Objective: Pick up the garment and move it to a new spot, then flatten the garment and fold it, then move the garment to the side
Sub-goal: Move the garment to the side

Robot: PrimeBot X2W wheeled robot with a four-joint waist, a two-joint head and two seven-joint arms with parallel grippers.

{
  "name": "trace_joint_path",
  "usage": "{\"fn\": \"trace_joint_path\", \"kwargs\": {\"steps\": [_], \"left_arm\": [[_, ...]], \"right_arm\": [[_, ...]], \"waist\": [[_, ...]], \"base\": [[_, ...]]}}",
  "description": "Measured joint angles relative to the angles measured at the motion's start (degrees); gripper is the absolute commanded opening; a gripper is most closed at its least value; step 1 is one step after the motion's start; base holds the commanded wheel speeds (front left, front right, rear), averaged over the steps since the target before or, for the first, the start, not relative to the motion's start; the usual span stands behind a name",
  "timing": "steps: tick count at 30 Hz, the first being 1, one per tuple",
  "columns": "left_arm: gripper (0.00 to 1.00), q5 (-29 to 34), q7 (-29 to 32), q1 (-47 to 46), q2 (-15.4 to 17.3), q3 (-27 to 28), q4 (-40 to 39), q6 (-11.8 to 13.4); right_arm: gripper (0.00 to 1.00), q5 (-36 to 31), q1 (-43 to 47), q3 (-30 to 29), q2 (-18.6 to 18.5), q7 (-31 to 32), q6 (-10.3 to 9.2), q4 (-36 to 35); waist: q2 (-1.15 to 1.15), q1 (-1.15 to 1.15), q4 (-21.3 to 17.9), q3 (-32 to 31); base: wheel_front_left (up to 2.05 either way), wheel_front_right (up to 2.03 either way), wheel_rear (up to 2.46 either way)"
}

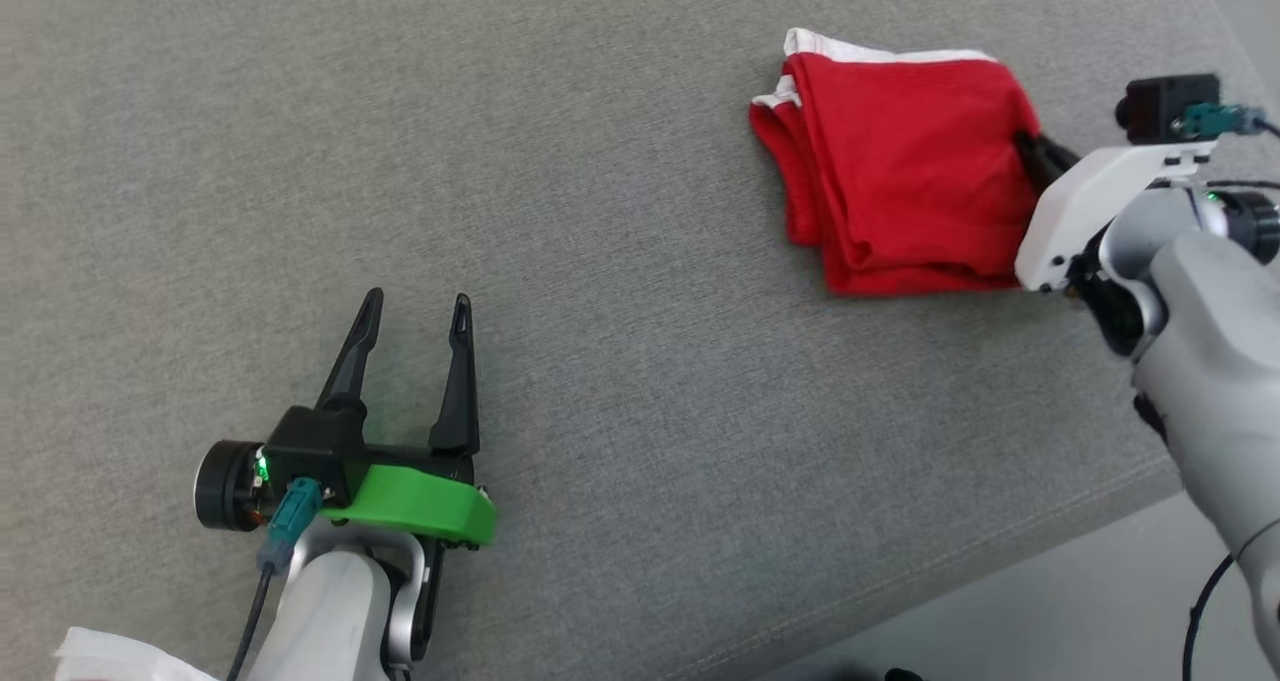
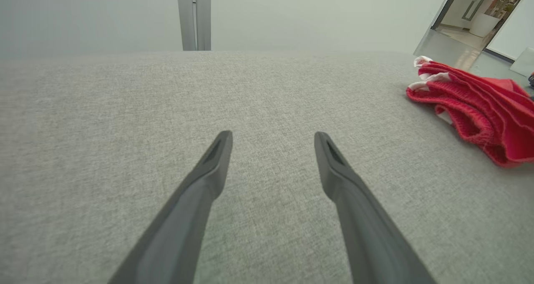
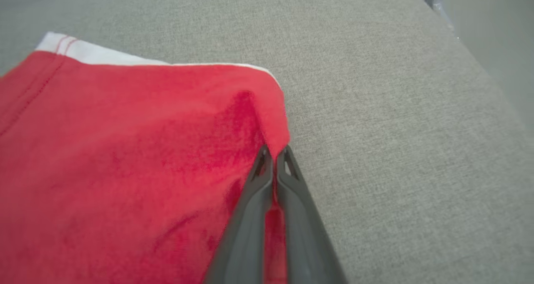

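Red garment (image 1: 900, 161), folded to a thick wad, white trim along its far edge. It lies on the grey woven surface (image 1: 600, 261), far right in the head view, near that surface's right border.

Right gripper (image 1: 1028, 146): the head view has its dark fingers running into the garment's right edge, tips buried in cloth, so the grip is not readable there. The right wrist view settles it: right gripper (image 3: 273, 152) clenched, fingers meeting tip to tip, a ridge of red cloth pinched and drawn up between them. This view also shows two thin red stitch lines on the white trim.

Left gripper (image 1: 418, 301): released, fingers spread wide, nothing between them. It sits low left in the head view, over bare grey cloth, well apart from the garment. Whether it touches the surface I cannot tell.

The left wrist view gives the garment (image 2: 479, 104) side-on at its right edge: several stacked layers, rolled folds, white showing at the far end. Behind it is an open doorway (image 2: 471, 13); a pale upright post (image 2: 194, 17) stands beyond the surface.

The head view adds a white crumpled scrap (image 1: 110, 656) at bottom left beside the left forearm, and pale floor (image 1: 1000, 621) past the near seam.
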Motion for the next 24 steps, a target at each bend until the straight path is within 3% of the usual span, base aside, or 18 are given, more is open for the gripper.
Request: {"fn": "trace_joint_path", "kwargs": {"steps": [13, 23, 24], "left_arm": [[1.00, 0.7, 0.6, -0.7, 1.0, -1.3, -3.2, 0.6], [1.00, 1.0, 1.0, -1.0, 1.3, -2.2, -5.3, 0.8], [1.00, 1.0, 1.0, -1.0, 1.3, -2.3, -5.4, 0.8]], "right_arm": [[0.00, -6.0, -13.8, -0.9, -13.1, -0.3, 0.01, 8.0], [0.00, -10.5, -18.4, -4.2, -18.0, -4.4, 0.01, 16.2], [0.29, -11.2, -18.6, -4.6, -18.2, -6.0, 0.01, 16.6]], "waist": [[0.00, 0.00, 7.8, 3.8], [0.00, 0.00, 11.4, 7.5], [0.00, 0.00, 11.6, 7.6]], "base": [[0.00, 0.00, 0.00], [0.00, 0.00, 0.00], [0.00, 0.00, 0.00]]}}
